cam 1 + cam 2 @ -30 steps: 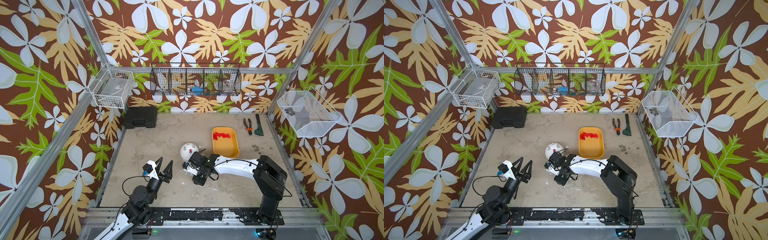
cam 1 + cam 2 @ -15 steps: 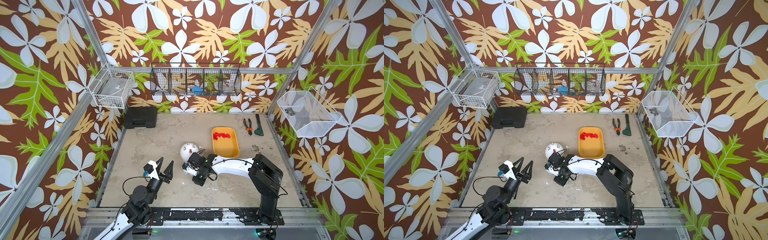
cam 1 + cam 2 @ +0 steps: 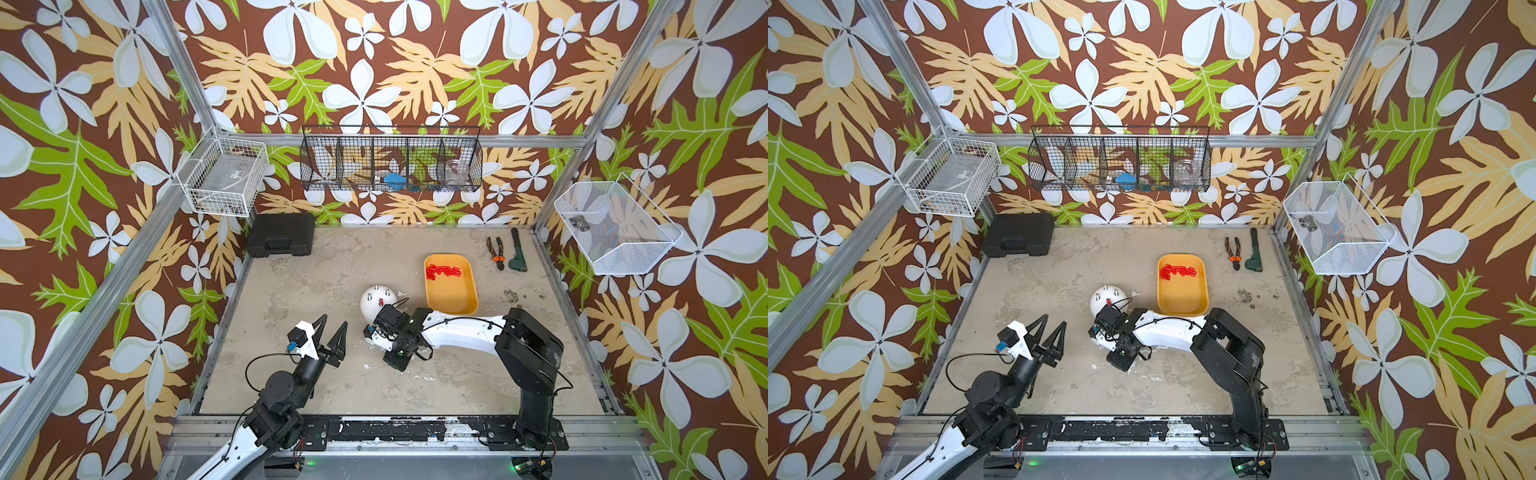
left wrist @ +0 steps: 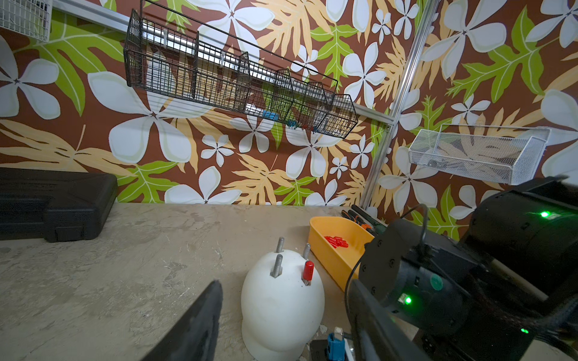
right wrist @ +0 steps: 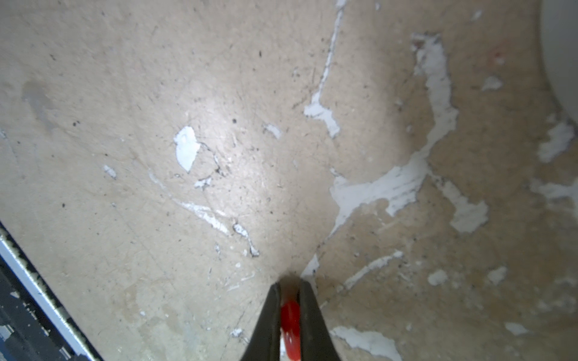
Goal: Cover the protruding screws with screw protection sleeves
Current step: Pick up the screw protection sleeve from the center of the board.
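A black case (image 3: 280,235) lies at the back left corner of the bench (image 3: 291,291), exactly where it lay a second ago. In front of it the left gripper (image 3: 333,322) hangs over the bench with its jaws spread wide and nothing between them. In both top views it has not shifted from the earlier frames.

Just to its right stands the white dome (image 3: 376,301), also in the same spot. The left wrist view shows the protruding screws (image 4: 277,265) rising from the dome's top. Three are bare and the fourth wears a fitted sleeve (image 4: 308,270).

The right gripper (image 5: 290,289) is down low at the dome's near side, hidden in the top views beneath its own wrist. The right wrist view shows its jaws closed on a red sleeve (image 5: 289,322), pinched between the tips over the scuffed bench. Whether the sleeve touches the surface cannot be told. Since a second ago the right arm (image 3: 457,330) has slid a little to the left, bringing its elbow closer to the dome.

Just beyond that arm sits the yellow tray (image 3: 453,297), with the remaining screw protection sleeves (image 3: 442,272) heaped at its far end as before. The pliers (image 3: 496,253) and a green-handled tool (image 3: 517,257) lie side by side near the back right corner, unmoved.
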Motion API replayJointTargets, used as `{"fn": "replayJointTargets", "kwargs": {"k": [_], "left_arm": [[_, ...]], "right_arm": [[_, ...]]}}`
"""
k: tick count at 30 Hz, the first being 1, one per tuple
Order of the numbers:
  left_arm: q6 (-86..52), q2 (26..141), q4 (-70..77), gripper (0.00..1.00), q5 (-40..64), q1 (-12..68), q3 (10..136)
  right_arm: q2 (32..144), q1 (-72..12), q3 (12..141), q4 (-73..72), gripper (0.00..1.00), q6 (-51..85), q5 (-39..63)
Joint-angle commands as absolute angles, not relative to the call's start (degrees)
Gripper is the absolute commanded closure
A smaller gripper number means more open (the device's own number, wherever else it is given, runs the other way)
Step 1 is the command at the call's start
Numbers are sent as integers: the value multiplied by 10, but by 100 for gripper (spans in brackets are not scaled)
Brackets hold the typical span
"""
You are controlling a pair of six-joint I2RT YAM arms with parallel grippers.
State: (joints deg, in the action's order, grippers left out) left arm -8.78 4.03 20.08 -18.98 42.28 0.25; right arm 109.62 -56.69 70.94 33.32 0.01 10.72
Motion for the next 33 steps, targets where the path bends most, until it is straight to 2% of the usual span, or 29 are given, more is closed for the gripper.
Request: {"fn": "replayJointTargets", "kwargs": {"k": [1, 10, 17, 21, 26, 33], "left_arm": [[-80, 40, 215, 35, -183, 424, -42], [-79, 42, 219, 35, -184, 424, -44], [-85, 45, 230, 35, -187, 424, -46], [-92, 61, 248, 35, -186, 424, -47], [-93, 84, 272, 35, -180, 424, -47], [-84, 89, 289, 35, -143, 423, -46]], "right_arm": [[1098, -568, 711, 350, 89, 4, 106], [1089, -568, 718, 355, 96, 6, 106], [1034, -567, 749, 354, 100, 18, 112], [984, -545, 777, 324, 100, 54, 168], [914, -473, 759, 193, 100, 164, 263], [837, -376, 633, -120, 100, 410, 429]]}}
